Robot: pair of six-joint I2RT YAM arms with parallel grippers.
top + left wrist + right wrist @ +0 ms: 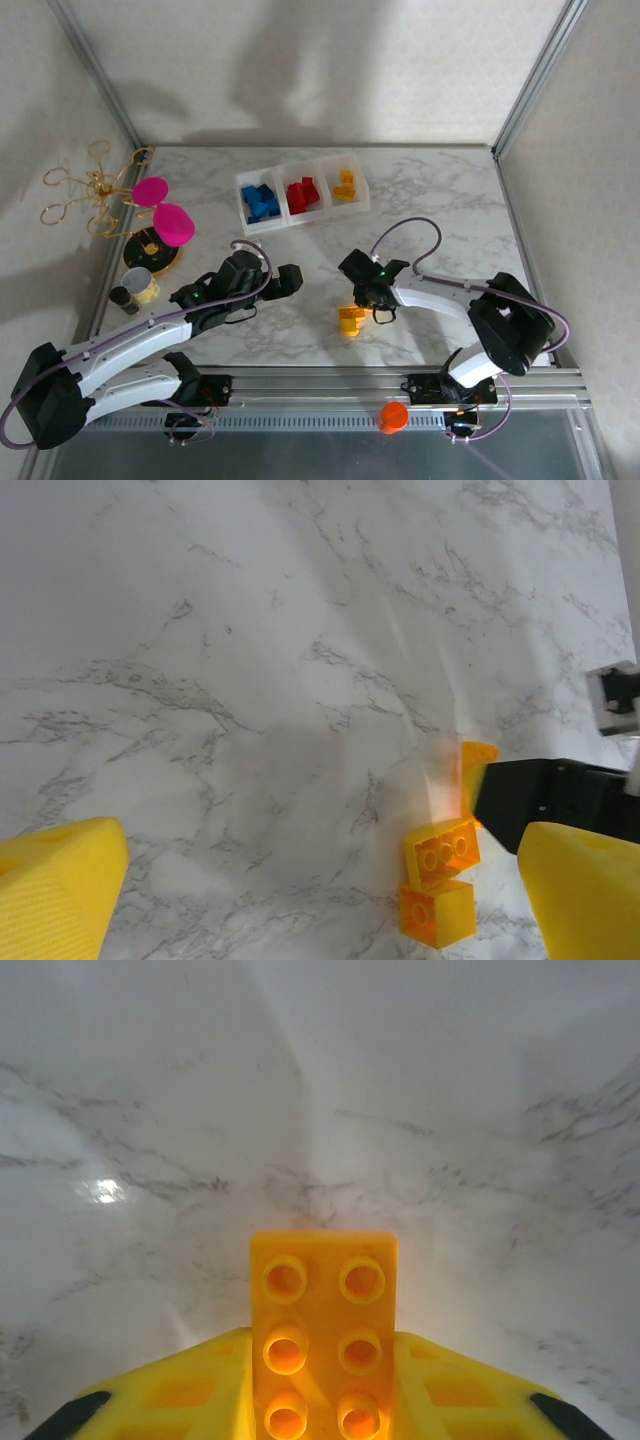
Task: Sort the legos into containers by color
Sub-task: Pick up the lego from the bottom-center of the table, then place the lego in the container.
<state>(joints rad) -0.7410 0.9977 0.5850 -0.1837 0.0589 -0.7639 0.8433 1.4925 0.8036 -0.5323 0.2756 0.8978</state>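
Note:
The white tray at the back holds blue legos, red legos and yellow legos, one colour per compartment. My right gripper is shut on a yellow studded lego, low over the marble. In the left wrist view that brick pokes out beside the black right gripper body. Two loose yellow legos lie touching each other just beside it. My left gripper stands open over bare marble left of them, holding nothing.
Two magenta discs and a gold wire stand crowd the left edge, with a small grey-and-yellow cup below them. An orange cap sits on the front rail. Metal frame posts bound the table's back corners.

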